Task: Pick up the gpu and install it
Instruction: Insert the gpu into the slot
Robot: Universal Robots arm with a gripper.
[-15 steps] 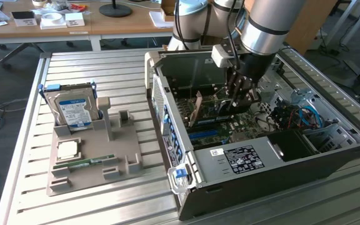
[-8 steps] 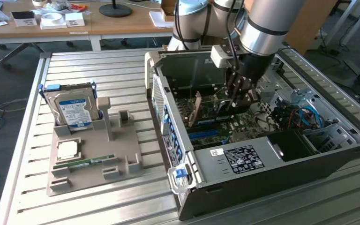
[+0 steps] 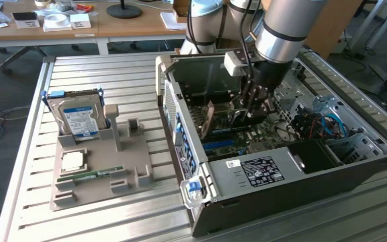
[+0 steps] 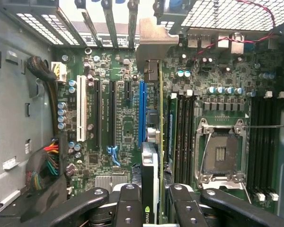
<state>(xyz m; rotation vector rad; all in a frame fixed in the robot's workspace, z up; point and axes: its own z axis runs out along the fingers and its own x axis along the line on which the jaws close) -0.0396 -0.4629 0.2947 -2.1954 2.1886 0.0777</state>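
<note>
The gpu (image 3: pixel 208 121) stands on edge inside the open computer case (image 3: pixel 281 174), its tan-brown side toward the exterior view's left. My gripper (image 3: pixel 253 103) reaches down into the case and is shut on it. In the wrist view the gpu (image 4: pixel 152 156) appears edge-on between my black fingers (image 4: pixel 128 203), with my gripper (image 4: pixel 154 201) closed around its near end. It runs along the blue slot (image 4: pixel 142 111) on the green motherboard (image 4: pixel 123 127). Its metal bracket (image 4: pixel 156 33) sits at the rear slot openings. Whether the card is seated in the slot I cannot tell.
On the exterior view's left, a grey holder (image 3: pixel 133 166) carries a blue-labelled hard drive (image 3: pixel 79 118), a processor chip (image 3: pixel 72 160) and a green memory stick (image 3: pixel 89 175). Inside the case lie blue cables (image 3: pixel 324 126), a processor socket (image 4: pixel 222 153) and a wire bundle (image 4: pixel 47 163).
</note>
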